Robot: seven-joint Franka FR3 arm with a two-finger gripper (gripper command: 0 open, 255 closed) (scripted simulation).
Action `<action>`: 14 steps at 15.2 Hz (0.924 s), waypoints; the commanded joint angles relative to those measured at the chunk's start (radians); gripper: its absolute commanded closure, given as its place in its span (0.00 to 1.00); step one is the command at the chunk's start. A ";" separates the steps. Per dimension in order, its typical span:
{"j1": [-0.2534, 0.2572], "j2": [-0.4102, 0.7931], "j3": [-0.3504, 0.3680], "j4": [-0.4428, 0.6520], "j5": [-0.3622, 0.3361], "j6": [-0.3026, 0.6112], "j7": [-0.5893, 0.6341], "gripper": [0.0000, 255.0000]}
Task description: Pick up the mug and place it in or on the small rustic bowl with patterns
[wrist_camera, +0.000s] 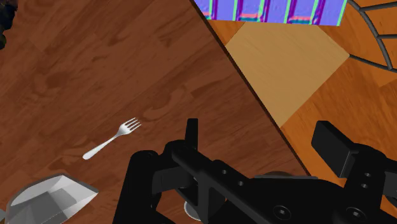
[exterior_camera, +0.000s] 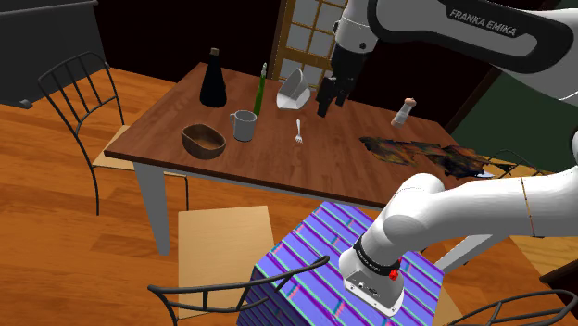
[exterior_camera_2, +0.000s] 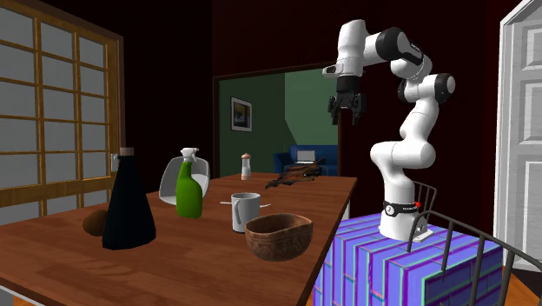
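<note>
Hovering high above the bench (exterior_camera: pixel 333 153), your gripper (exterior_camera: pixel 331 104) has its fingers (wrist_camera: pixel 334 141) spread and empty, well apart from the bowl (exterior_camera: pixel 204 141). The grey mug (exterior_camera: pixel 244 125) stands upright just beside that bowl. The arm (exterior_camera: pixel 482 28) reads "FRANKA EMIKA".

One piece of lettering could be read: the brand name "FRANKA EMIKA" (exterior_camera: pixel 483 26). It stood in pale capitals on a dark stretch of the white arm's (exterior_camera: pixel 408 20) upper link, near the top edge of the shoulder view. The words ran along the link and slanted down with it toward that view's right. On the black band (exterior_camera: pixel 368 260) around the arm's foot, just above the striped stand (exterior_camera: pixel 320 236), a few small pale marks sat beside a red dot (exterior_camera: pixel 395 274). These were too small to read.
</note>
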 commanded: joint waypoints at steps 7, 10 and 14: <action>-0.015 0.198 -0.045 0.036 -0.001 0.160 -0.029 0.00; -0.020 0.304 -0.066 0.072 0.004 0.229 -0.046 0.00; -0.026 0.452 -0.091 0.139 0.019 0.306 -0.072 0.00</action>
